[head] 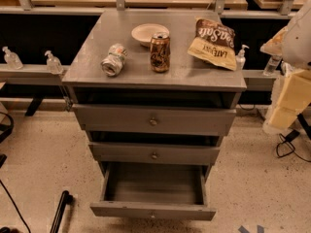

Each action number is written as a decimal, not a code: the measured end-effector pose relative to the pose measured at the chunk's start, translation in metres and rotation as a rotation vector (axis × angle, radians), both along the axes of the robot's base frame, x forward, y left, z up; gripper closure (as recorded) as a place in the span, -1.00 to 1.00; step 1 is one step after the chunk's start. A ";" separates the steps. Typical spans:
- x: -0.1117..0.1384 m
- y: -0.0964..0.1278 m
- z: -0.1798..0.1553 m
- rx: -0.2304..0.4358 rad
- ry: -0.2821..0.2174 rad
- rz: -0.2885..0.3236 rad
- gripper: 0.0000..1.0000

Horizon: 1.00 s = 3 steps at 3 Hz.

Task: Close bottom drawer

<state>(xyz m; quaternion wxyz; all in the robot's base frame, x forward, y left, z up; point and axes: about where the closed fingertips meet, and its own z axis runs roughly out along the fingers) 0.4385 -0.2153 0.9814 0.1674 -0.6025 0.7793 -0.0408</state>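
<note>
While the bottom drawer stands pulled well out at the cabinet's foot, the claw hangs at the right edge, well apart from it; whether its fingers are apart or together I cannot tell. The approach looks not yet begun. The next move calls for reaching the drawer's front and pushing it straight in.

Dim warm overhead light; bottom drawer shadowed inside; soft blur throughout

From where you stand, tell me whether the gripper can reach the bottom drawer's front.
Probably yes: the bottom drawer stands pulled out, its front panel unblocked. The gripper is in view at the right edge.
</note>
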 end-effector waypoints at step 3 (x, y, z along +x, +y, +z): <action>-0.006 0.038 -0.128 0.274 0.102 0.010 -1.00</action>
